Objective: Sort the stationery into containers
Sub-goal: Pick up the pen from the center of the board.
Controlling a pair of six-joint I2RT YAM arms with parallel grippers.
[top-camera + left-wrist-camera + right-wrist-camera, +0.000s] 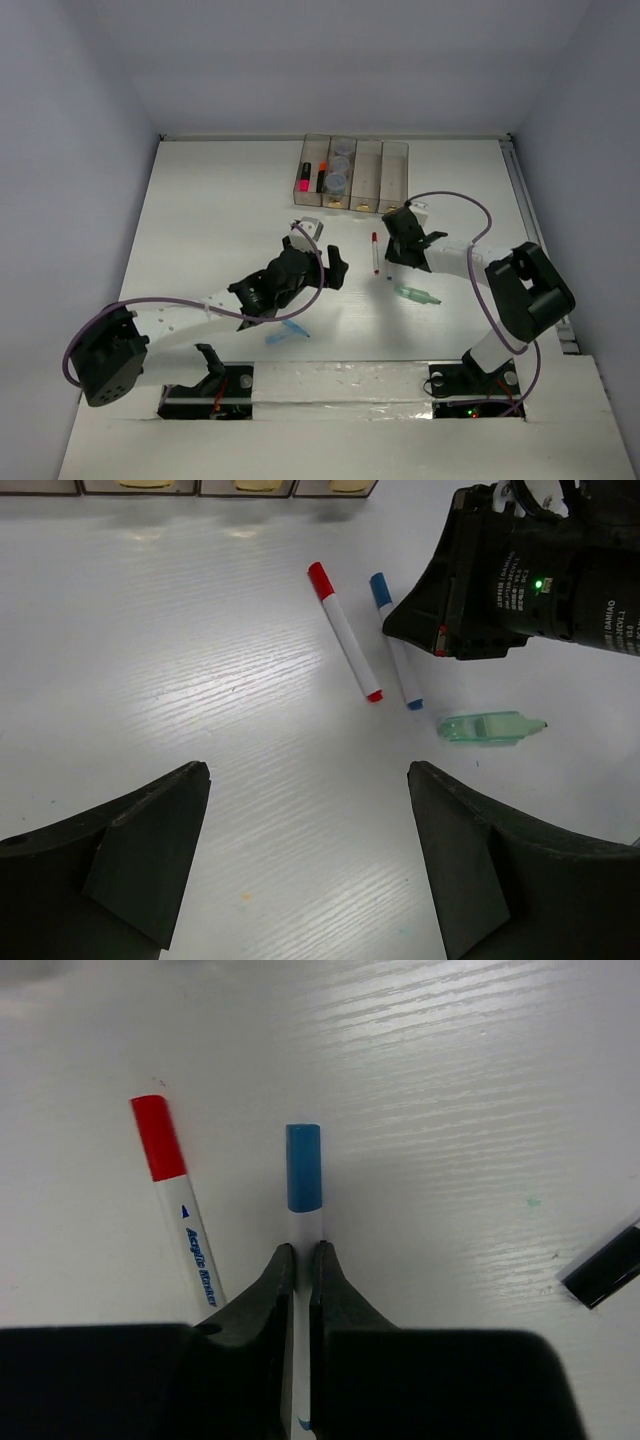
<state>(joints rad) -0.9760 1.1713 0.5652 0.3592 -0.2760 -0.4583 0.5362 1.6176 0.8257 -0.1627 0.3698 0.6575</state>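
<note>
The left end effector (326, 262) is hovering wide open over the worktop (200, 230) and is holding nothing. To its right the red-capped pen (175, 1200) is lying flat, with the blue-capped pen (303, 1165) just beside it, not touching. The right end effector (302, 1260) is gripping the white barrel of the blue-capped pen, with its jaws closed tight on it. The green piece (417, 295) is lying further right.

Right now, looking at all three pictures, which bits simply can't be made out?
- Right wrist view: the blue-capped pen below its cap, pinched between the right fingers.
- Right wrist view: a black object cut by the right edge, unidentifiable.
- Left wrist view: the bins, cut off by the top edge, contents unseen.
- Top view: what the round jars hold, too small.
</note>
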